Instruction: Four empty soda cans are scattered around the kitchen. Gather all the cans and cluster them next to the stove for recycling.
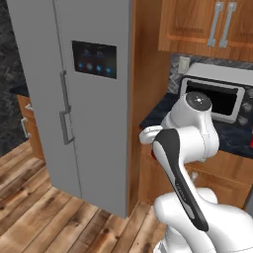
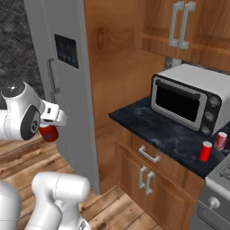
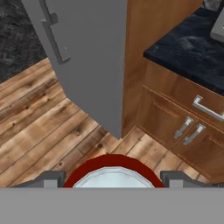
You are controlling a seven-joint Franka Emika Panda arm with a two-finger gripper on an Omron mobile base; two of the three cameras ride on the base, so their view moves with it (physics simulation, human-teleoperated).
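While the tool (image 2: 50, 130) is clamping a red can (image 2: 48, 133) beside the fridge (image 2: 58, 67), it's carrying it mid-air; keep it upright, swing twd the surface (image 2: 166, 134) w/ two cans (image 2: 205, 151) nr the stove (image 2: 215, 188).

Red soda can (image 2: 48, 133) upright in the gripper (image 3: 112, 177) — two more cans (image 2: 205, 151) on the counter, beside the stove (image 2: 215, 197).

Even flat rendered light — soft shadows, no glare, slightly pixelated.
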